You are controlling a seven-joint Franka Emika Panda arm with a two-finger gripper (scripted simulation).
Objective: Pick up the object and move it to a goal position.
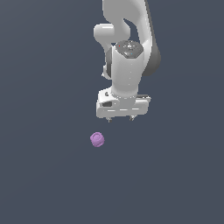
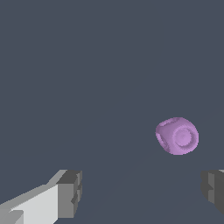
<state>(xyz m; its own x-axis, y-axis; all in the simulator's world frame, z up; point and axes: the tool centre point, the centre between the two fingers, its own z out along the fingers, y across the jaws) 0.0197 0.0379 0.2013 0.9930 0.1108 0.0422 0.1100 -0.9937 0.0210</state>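
The object (image 1: 97,139) is a small light-purple rounded lump with knobbly bumps, lying on the dark grey floor. It also shows in the wrist view (image 2: 177,136). My white gripper (image 1: 120,118) hangs above the floor, up and toward the exterior view's right of the object, not touching it. In the wrist view the gripper (image 2: 142,192) is open and empty, its two fingers wide apart, and the object lies beyond the fingertips (image 2: 70,192), nearer one finger than the other.
The dark grey floor (image 1: 43,175) spreads flat in every direction with no other objects in sight. The white arm (image 1: 127,48) rises behind the gripper at the top of the exterior view.
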